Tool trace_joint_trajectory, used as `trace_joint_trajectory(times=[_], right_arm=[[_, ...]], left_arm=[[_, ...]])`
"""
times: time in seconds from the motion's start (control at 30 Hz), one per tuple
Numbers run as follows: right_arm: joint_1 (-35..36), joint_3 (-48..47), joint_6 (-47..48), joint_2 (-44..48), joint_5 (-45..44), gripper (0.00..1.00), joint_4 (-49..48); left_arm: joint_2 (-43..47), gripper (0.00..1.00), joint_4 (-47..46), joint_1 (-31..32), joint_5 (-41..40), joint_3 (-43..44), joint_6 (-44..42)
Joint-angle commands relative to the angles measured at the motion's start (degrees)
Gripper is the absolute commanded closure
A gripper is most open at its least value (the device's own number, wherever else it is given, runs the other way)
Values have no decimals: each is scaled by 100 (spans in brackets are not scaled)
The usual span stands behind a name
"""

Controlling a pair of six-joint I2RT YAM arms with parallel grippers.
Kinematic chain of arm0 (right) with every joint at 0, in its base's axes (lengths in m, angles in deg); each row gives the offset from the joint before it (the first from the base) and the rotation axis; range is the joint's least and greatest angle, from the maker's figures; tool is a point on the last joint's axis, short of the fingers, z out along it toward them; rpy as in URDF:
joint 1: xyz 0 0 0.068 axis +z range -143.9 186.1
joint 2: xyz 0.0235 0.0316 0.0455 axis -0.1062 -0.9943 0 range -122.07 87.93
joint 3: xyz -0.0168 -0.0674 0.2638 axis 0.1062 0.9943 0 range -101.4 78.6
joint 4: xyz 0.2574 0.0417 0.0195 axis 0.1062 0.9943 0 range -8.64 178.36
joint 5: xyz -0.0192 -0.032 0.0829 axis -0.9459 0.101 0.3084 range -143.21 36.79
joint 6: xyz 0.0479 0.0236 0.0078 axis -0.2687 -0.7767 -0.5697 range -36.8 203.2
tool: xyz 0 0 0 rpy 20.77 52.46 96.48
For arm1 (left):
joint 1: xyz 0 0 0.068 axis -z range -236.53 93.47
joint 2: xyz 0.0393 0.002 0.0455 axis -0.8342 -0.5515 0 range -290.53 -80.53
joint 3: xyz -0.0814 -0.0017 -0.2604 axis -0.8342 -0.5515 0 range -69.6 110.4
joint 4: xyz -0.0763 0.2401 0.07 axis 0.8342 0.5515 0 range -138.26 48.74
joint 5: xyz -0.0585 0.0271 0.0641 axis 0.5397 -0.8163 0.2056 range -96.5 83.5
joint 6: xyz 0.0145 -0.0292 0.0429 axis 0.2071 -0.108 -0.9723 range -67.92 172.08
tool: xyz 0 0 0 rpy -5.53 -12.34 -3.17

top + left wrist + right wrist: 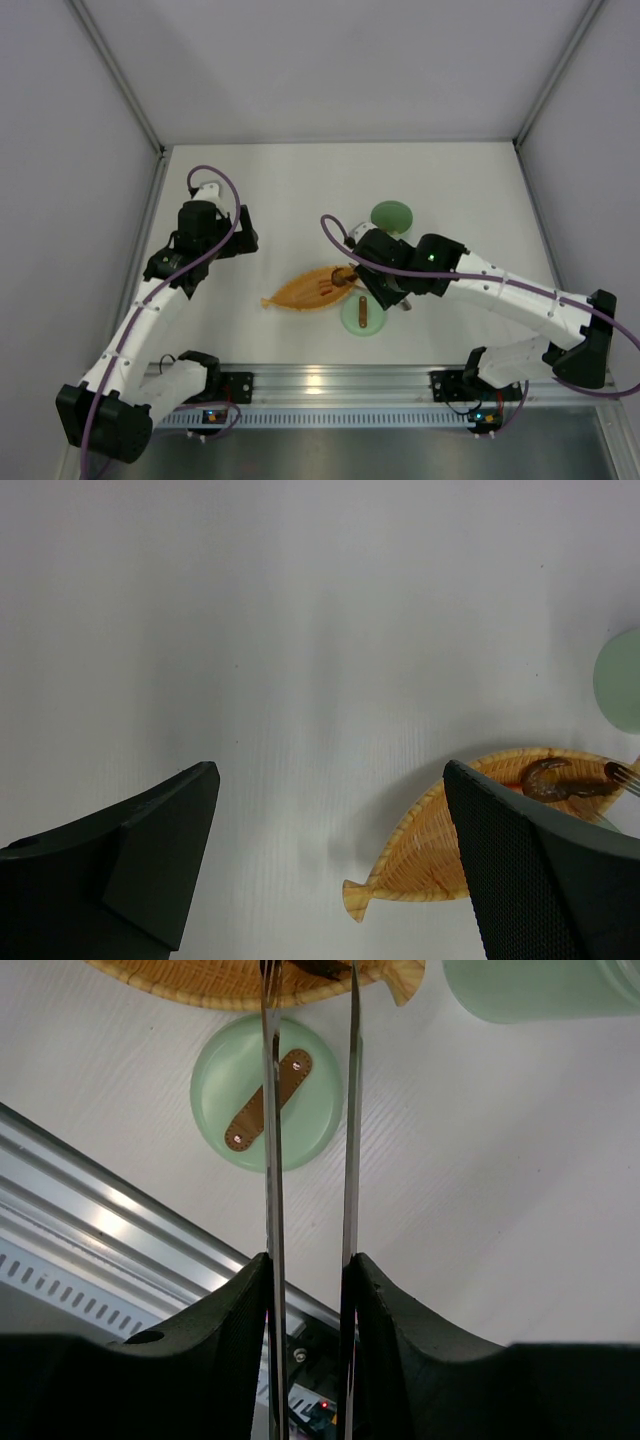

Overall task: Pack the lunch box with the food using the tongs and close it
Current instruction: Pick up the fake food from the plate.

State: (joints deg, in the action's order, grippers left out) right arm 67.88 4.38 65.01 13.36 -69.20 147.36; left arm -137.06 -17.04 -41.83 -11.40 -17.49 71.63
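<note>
Tongs [350,1110] reaching into the dish [420,865]
Right fingers [230,1340] clamp the tongs at brown food [556,780]; left fingers [150,850] wide. Next: carry it to the lunch box [540,985].

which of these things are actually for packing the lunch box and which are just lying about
For the job: lunch box, lid, tongs clamped in the right pincer, food.

Just lying about: dish, which only holds the food; rail at the near edge.
</note>
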Motion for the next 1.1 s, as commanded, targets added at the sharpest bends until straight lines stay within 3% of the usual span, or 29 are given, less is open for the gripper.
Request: trace_joint_trajectory(times=[0.0, 1.07], right_arm=[[71, -128, 18, 65, 105, 63, -113], [80, -190, 290, -348, 395, 69, -421]], left_arm=[[46, 1, -116, -20, 51, 88, -13], [46, 1, -125, -20, 25, 97, -30]])
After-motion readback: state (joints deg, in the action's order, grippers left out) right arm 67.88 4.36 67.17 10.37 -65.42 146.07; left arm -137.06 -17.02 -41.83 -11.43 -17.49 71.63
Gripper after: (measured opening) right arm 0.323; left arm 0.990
